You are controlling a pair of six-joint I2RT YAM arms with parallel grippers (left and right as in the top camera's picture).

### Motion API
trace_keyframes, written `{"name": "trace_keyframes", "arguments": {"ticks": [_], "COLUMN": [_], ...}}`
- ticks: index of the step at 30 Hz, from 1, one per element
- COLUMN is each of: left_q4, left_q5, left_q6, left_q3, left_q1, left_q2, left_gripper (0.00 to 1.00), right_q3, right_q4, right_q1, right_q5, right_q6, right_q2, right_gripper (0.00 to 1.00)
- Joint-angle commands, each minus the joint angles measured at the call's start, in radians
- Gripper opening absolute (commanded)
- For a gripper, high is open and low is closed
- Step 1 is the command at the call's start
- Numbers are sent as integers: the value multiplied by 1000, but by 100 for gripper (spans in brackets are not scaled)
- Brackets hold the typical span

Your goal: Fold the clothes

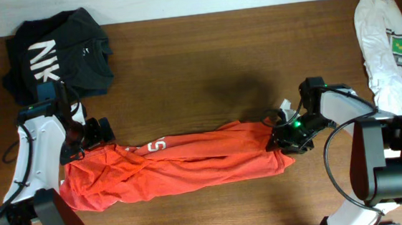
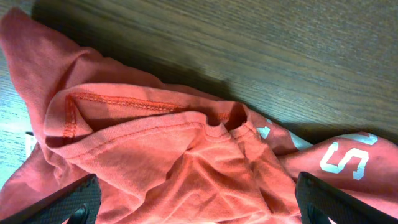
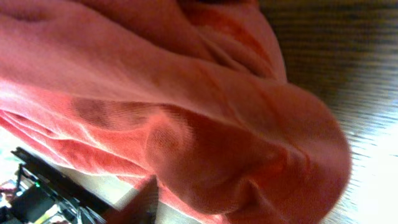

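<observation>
The orange-red T-shirt (image 1: 191, 163) lies bunched in a long strip along the front of the table, with white lettering (image 1: 157, 145) near its left part. My left gripper (image 1: 96, 135) sits at the shirt's left end. In the left wrist view it is open (image 2: 196, 214), fingers wide apart over the rumpled cloth (image 2: 186, 155) with a stitched hem above. My right gripper (image 1: 283, 136) is at the shirt's right end. In the right wrist view the cloth (image 3: 186, 93) fills the frame and bulges over the jaws (image 3: 199, 205); one finger shows, the other is hidden.
A black garment with white letters (image 1: 60, 52) lies at the back left corner. A white garment with a green print (image 1: 389, 40) lies along the right edge. Bare brown wood (image 1: 204, 62) spans the back middle of the table.
</observation>
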Motion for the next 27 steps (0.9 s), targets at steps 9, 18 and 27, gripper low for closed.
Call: {"name": "trace_keyframes", "arguments": {"ticks": [9, 18, 27], "left_q4": [2, -2, -1], "left_q5": [14, 14, 14], "left_q6": [-3, -3, -2], "left_q3": [3, 3, 3], "left_q1": [0, 0, 0], "left_q2": [-4, -4, -4], "left_gripper": [99, 99, 99], "right_q3": [279, 270, 183], "right_q4": [-246, -222, 39], "right_q1": [-95, -98, -94], "right_q5": [329, 338, 176], "right_q6": [171, 153, 5], "right_q2": [-2, 0, 60], "right_gripper": [4, 99, 100]}}
